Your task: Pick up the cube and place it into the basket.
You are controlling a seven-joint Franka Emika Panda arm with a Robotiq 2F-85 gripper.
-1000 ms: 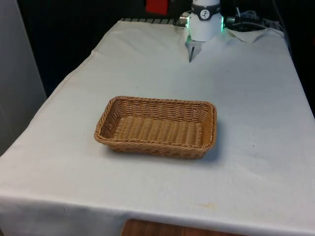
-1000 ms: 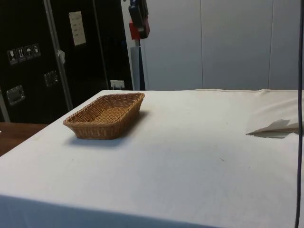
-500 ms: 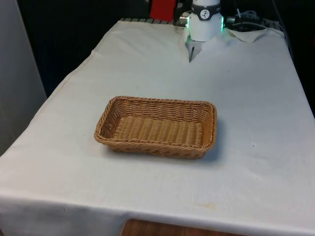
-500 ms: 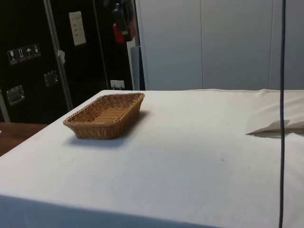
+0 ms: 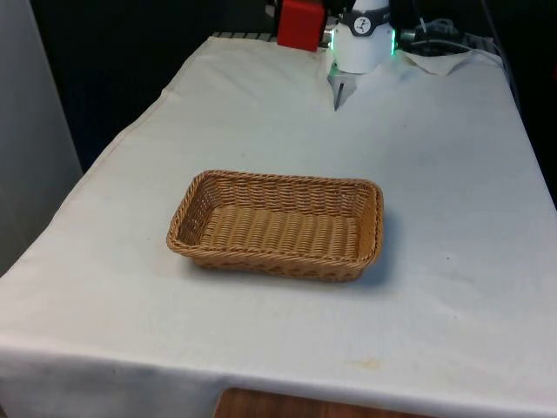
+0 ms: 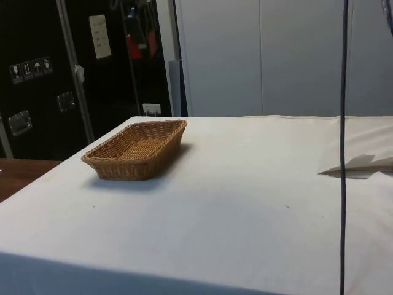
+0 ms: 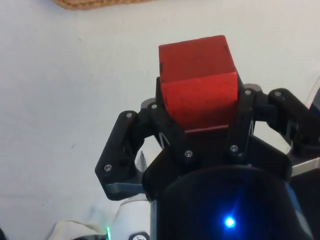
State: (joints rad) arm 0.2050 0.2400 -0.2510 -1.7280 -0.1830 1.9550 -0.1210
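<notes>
A red cube (image 7: 197, 85) sits clamped between my gripper's (image 7: 201, 107) two black fingers, which are shut on its sides. In the front view the cube (image 5: 301, 23) hangs high over the table's far end, to the front view's left of the robot base (image 5: 360, 48). The side view shows the cube (image 6: 134, 47) in the air, well above and behind the basket. The woven wicker basket (image 5: 287, 179) stands in the middle of the table with nothing in it. Its wall (image 6: 132, 166) faces the side camera, and its rim (image 7: 95, 4) shows beyond the cube in the wrist view.
White cloth covers the whole table. A raised fold of cloth (image 5: 338, 87) lies in front of the robot base, and crumpled cloth (image 5: 444, 59) sits at the far corner. A dark cable (image 6: 342, 153) hangs down in the side view.
The gripper with the red cube has travelled left in the side view, from over the white wall to before the dark cabinets. In the front view the cube has come lower into sight.
</notes>
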